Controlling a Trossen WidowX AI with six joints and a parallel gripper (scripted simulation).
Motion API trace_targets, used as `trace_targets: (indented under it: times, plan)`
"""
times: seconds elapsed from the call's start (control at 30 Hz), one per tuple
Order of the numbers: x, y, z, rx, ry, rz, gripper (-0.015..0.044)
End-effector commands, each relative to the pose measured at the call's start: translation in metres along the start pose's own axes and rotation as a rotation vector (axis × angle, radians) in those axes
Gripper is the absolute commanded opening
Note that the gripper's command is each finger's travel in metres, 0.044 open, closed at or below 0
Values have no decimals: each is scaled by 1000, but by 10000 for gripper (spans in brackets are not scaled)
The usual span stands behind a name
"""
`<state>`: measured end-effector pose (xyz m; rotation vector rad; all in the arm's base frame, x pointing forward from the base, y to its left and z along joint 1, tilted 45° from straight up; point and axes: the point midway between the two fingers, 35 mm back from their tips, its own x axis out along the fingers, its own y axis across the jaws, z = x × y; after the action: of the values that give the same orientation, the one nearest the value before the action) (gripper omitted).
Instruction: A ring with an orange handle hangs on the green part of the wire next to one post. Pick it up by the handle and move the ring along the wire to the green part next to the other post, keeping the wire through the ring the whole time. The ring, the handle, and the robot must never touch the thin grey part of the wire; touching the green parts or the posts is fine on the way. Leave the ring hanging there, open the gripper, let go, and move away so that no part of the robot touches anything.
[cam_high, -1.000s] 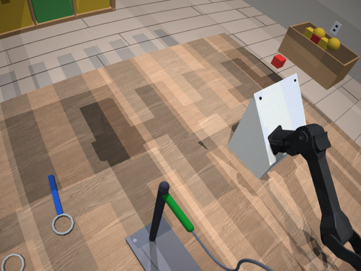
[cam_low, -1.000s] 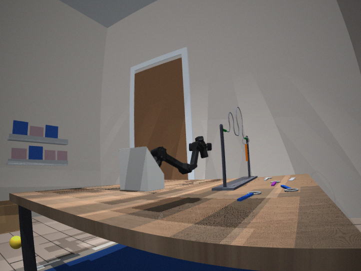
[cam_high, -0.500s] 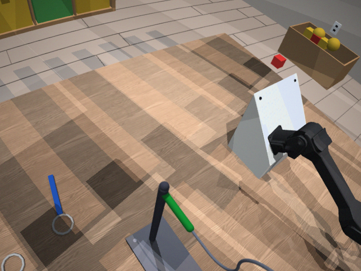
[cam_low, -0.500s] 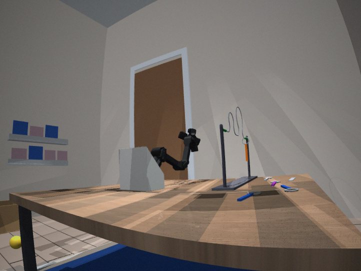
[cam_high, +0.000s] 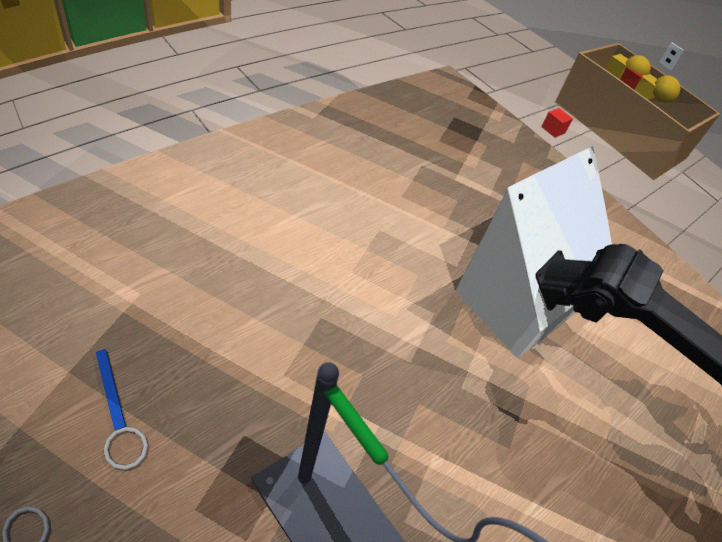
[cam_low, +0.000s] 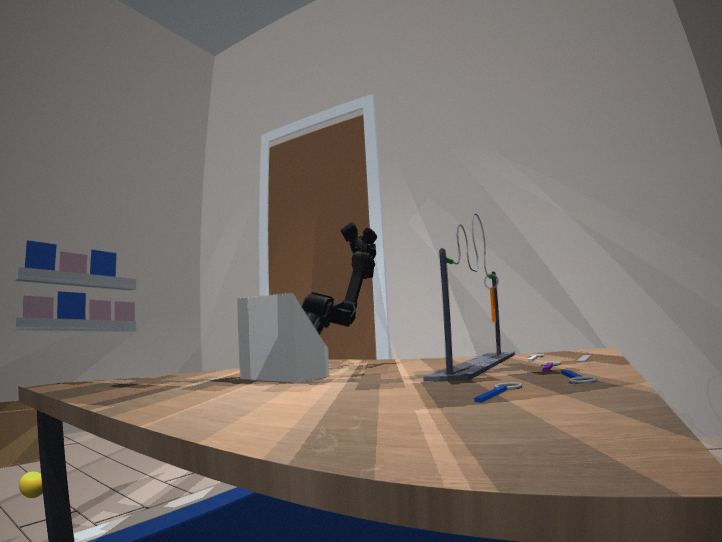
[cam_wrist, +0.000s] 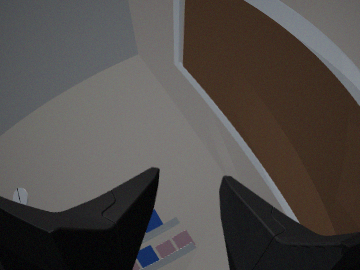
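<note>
The ring hangs at the green part (cam_low: 491, 276) beside the far post (cam_low: 497, 335) in the exterior view, its orange handle (cam_low: 493, 305) pointing straight down. The near post (cam_low: 446, 315) (cam_high: 314, 431) has the other green part (cam_low: 449, 260) (cam_high: 356, 424) beside it, with no ring on it. The thin grey wire (cam_low: 475, 214) rises in tall loops between them. My gripper (cam_low: 359, 229) (cam_wrist: 190, 180) is raised high, well to the left of the stand in the exterior view, partly open and empty, touching nothing. The top view shows neither the gripper nor the orange-handled ring.
A pale block (cam_high: 495, 280) (cam_low: 279, 338) stands at the arm's base. A blue-handled ring (cam_high: 110, 387) (cam_low: 491, 394) lies on the table near the stand. Another blue handle (cam_low: 570, 373) and a purple piece (cam_low: 547, 366) lie farther right in the exterior view.
</note>
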<state>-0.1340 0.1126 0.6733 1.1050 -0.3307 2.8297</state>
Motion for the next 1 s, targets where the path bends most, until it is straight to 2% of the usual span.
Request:
trace_targets:
  times: [0.0,0.2,0.43,0.7,0.97]
  plan:
    - [4,45,15,107,-22,119,160]
    - [0,109,40,327,-42,316,160]
    - [-27,175,80,590,-38,562,160]
    - [-83,227,133,867,5,848,160]
    - [-157,248,186,1110,85,1137,160]
